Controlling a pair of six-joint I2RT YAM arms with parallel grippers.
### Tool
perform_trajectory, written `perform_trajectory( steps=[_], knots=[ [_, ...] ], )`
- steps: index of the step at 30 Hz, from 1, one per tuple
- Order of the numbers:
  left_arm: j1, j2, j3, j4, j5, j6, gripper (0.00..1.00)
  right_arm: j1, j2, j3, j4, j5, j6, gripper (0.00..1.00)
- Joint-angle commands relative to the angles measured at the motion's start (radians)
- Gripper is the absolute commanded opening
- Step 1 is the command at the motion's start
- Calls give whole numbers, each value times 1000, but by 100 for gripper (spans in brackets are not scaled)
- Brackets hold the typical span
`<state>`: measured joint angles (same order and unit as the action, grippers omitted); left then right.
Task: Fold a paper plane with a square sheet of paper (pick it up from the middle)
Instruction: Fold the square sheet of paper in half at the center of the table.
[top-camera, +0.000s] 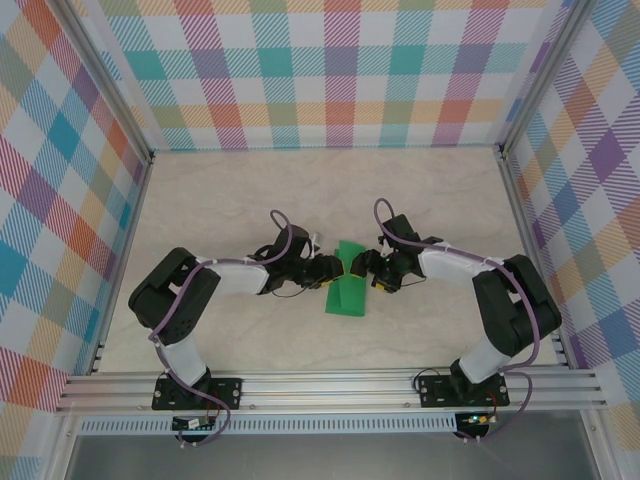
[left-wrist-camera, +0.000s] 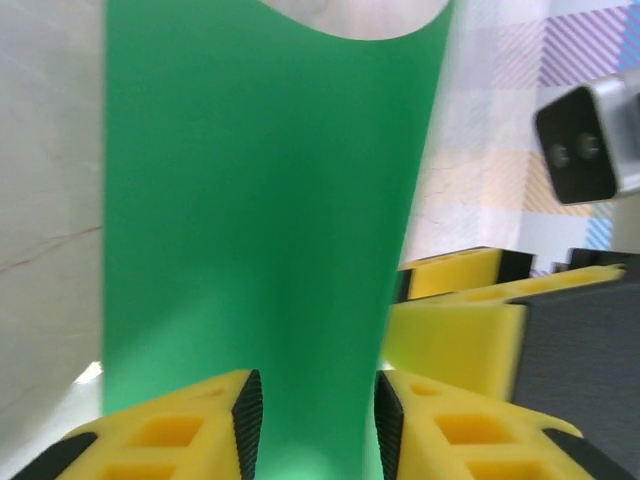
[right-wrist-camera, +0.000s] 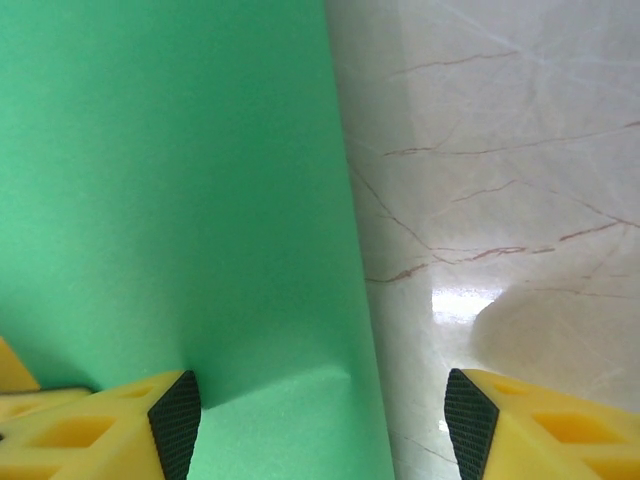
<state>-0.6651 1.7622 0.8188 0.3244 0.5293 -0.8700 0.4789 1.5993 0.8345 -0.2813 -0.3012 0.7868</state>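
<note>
**A:** On the table (top-camera: 240, 190), dead centre, is that the sheet (top-camera: 347, 296)?

**B:** Yes. It's green, and part of it looks bowed up off the table. Its top edge curves in the left wrist view. The 2 grippers meet at it from either side.

**A:** Jaws?

**B:** On the left gripper (left-wrist-camera: 318, 420) the pads (left-wrist-camera: 248, 418) stand apart with a narrow gap. Green shows through the gap, but nothing is visibly pinched. The right gripper (right-wrist-camera: 320, 425) has its jaws wide apart, 1 pad on the green and the other over bare table.

**A:** How will it handle?

**B:** My guess is almost weightless, thin and floppy. It bends under its own curl, so it won't hold a shape until it's creased. It looks smooth, so it would likely slide on the table if pushed rather than pinched. It should also crumple or tear easily, and a hard squeeze would leave a mark where no fold belongs.

**A:** Where to take hold, then?

**B:** At the raised middle, I'd say, where a pad has room to get under it. At a flat corner the pads would only scrape the table. With 2 grips, I'd keep them near 1 another across the fold line so the sheet doesn't sag between them.
</note>
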Motion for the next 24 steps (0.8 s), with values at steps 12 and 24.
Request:
perform_trajectory(
  steps=[12, 24],
  knots=[
    [-11, 92, 62, 210, 141, -91, 1, -98, -122, -116, 90, -89, 51, 71],
    [-11, 86, 74, 272, 169, -153, 2, -117, -153, -143, 95, -82, 52, 73]
  ],
)
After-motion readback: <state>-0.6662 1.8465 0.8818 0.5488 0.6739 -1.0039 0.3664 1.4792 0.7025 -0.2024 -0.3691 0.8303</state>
